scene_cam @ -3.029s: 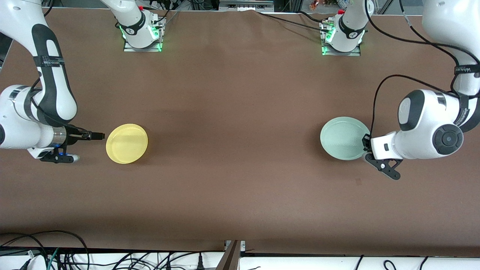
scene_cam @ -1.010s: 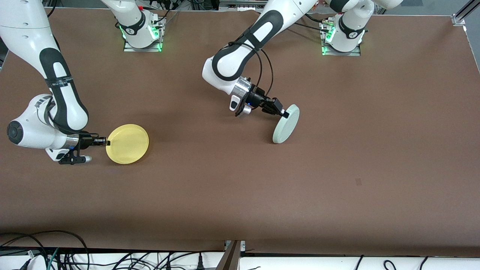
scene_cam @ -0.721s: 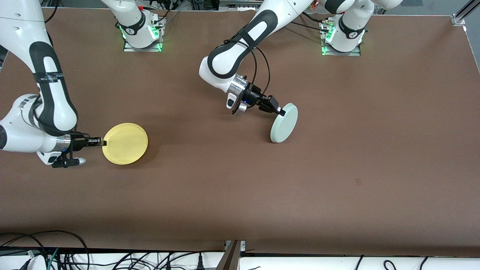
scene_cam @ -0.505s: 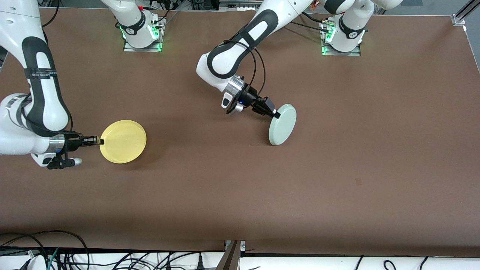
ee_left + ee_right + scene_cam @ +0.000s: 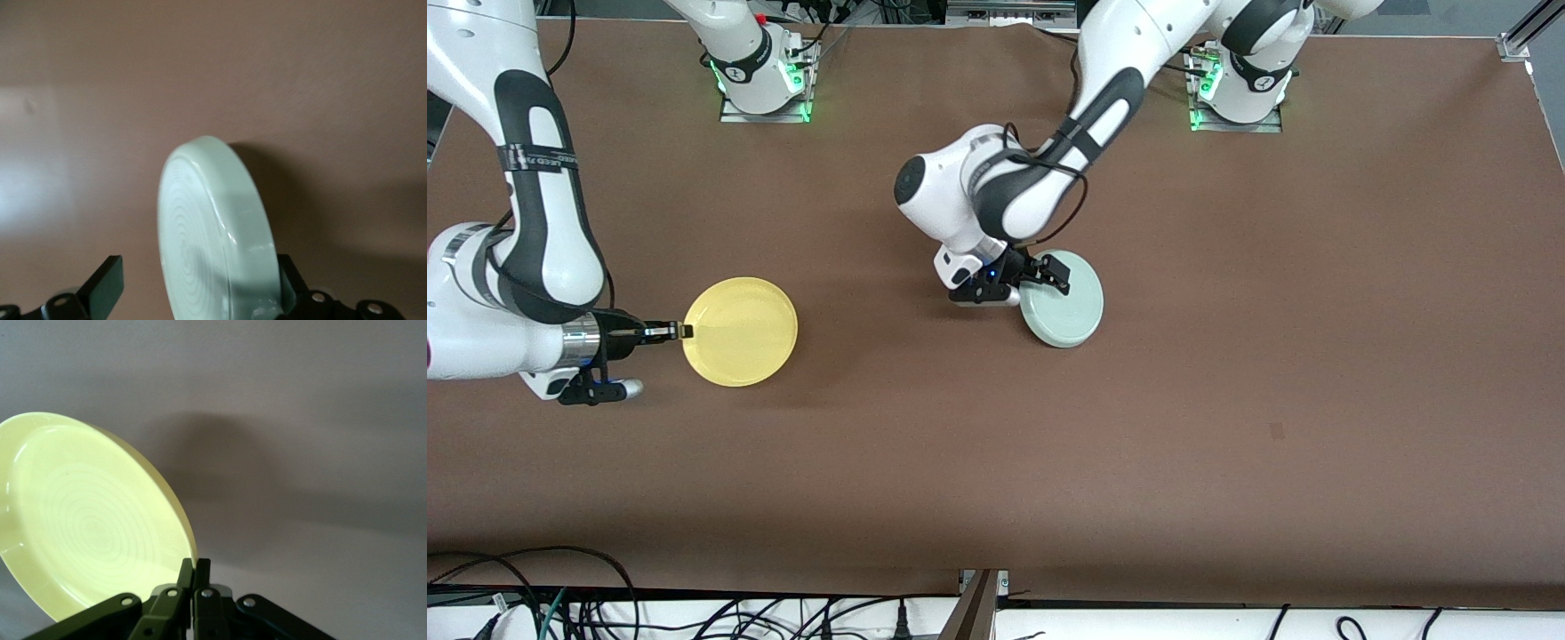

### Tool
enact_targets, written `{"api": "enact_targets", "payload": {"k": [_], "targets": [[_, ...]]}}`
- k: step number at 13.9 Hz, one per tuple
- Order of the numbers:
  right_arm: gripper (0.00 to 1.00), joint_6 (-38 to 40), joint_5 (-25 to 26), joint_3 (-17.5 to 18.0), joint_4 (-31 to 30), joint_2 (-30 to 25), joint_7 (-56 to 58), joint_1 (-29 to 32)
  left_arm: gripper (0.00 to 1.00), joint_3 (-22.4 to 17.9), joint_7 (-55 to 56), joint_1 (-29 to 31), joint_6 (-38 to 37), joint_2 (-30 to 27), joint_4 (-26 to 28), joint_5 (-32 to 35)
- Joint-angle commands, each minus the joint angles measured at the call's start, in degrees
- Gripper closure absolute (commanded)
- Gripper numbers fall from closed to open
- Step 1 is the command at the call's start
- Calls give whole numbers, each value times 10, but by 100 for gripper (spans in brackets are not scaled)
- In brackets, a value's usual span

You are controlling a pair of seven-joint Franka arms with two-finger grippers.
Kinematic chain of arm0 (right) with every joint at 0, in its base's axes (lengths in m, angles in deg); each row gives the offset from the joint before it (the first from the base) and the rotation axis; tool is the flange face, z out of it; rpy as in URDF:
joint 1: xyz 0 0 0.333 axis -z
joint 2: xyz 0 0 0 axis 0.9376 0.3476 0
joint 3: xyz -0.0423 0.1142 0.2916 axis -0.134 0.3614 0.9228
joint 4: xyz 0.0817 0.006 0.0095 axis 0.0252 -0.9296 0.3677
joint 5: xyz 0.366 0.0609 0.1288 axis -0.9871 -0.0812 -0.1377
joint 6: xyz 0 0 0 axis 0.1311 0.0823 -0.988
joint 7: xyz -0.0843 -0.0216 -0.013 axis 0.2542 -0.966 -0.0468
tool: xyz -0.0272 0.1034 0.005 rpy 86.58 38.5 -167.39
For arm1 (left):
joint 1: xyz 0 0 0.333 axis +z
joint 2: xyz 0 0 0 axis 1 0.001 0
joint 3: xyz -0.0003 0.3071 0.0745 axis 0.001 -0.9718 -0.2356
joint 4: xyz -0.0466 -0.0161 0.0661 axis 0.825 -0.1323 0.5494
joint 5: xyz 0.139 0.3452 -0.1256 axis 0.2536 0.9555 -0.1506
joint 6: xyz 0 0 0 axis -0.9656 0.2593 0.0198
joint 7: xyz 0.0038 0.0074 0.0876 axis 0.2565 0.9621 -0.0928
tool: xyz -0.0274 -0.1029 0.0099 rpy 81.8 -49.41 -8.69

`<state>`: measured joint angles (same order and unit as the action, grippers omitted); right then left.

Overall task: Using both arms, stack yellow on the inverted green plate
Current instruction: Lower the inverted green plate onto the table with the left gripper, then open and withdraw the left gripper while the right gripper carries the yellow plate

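Ridged mint green plate tilts inverted between spread left fingers; right fingers pinch glossy yellow.

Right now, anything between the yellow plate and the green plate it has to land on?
Only bare table between the yellow plate, held by the right gripper, and the inverted green plate. But the left gripper, open, is over the green plate's rim.

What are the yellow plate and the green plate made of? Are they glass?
Probably not glass. The yellow plate looks like smooth plastic: solid colour, faint moulded rings, soft shine. The green plate, tilted and upside down, looks the same: opaque, ringed, glossy along its rim.
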<state>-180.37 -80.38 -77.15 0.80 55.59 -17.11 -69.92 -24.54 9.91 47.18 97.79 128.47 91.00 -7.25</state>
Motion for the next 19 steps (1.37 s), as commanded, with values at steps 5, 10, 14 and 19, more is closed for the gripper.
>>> {"api": "enact_targets", "payload": {"k": [5, 10, 14, 19], "targets": [[100, -21, -10, -3, -7, 13, -68, -68, 0, 14, -12, 106, 60, -51, -11, -160], [100, -94, -51, -3, -27, 24, -159, -144, 0, 14, -116, 226, -1, -136, 8, -167], [100, -156, -99, -3, -26, 36, -262, -213, 0, 8, -155, 304, -67, -202, 7, -156], [100, -235, -191, -2, -24, 46, -362, -291, 0, 12, -334, 369, -139, -307, 33, -184]]}}
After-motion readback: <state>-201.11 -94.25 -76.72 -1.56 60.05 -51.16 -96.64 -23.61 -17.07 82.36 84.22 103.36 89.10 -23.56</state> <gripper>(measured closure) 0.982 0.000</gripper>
